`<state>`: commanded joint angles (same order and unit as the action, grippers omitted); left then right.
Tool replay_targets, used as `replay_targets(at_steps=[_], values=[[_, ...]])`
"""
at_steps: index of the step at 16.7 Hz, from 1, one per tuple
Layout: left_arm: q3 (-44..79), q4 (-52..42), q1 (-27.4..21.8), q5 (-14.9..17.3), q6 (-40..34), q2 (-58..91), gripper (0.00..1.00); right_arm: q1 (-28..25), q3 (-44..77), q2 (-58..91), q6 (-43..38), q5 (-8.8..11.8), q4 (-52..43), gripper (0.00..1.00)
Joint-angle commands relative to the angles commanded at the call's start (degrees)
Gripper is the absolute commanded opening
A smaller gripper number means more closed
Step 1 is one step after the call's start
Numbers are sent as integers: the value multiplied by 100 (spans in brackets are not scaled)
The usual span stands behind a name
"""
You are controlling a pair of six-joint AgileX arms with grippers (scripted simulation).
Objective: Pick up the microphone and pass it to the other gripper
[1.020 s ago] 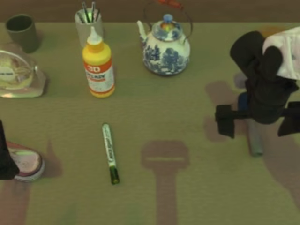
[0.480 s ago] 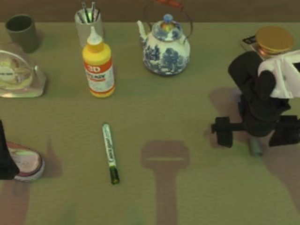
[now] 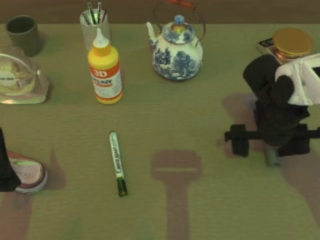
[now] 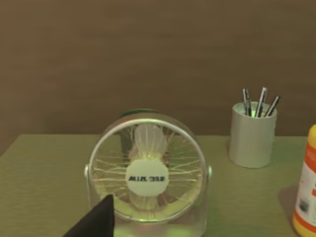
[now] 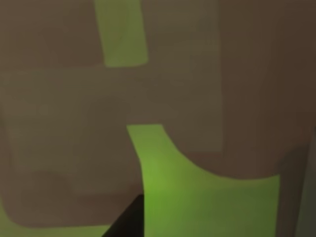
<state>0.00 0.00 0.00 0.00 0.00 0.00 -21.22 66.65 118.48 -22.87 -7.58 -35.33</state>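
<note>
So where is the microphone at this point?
In the top view the microphone lies on the table's right side, mostly hidden beneath the right gripper, with only its grey handle end showing; the gold-lidded jar stands beyond it.

Top cam overhead; wrist cams low, close.

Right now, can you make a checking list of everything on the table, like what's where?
Surface: green table, arm shadows on it.
Job's things: mic at the right, mostly hidden under the right gripper; only its grey handle end shows.
Clutter: marker, glue bottle, teapot, pen cup, dark cup, fan, jar with gold lid.
Grippers: right gripper low over the mic, fingers spread; left gripper parked at the left edge.
Cables: nothing seen.
Surroundings: brown wall.
</note>
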Motion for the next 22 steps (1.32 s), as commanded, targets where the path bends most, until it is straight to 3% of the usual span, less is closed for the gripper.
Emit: replay_targets(at_steps=[6,14,15,18,22], values=[[0,0,0,0,0,0,100,0,0,0,0,0,0,2],[0,0,0,0,0,0,100,0,0,0,0,0,0,0],[0,0,0,0,0,0,100,-75,131,-250,-179,286,-71,0],[0,0,0,0,0,0,100,-85,103,-279,-122,346,116,0],[0,0,0,0,0,0,100,-100,-110,-468,167,687,1155,0]])
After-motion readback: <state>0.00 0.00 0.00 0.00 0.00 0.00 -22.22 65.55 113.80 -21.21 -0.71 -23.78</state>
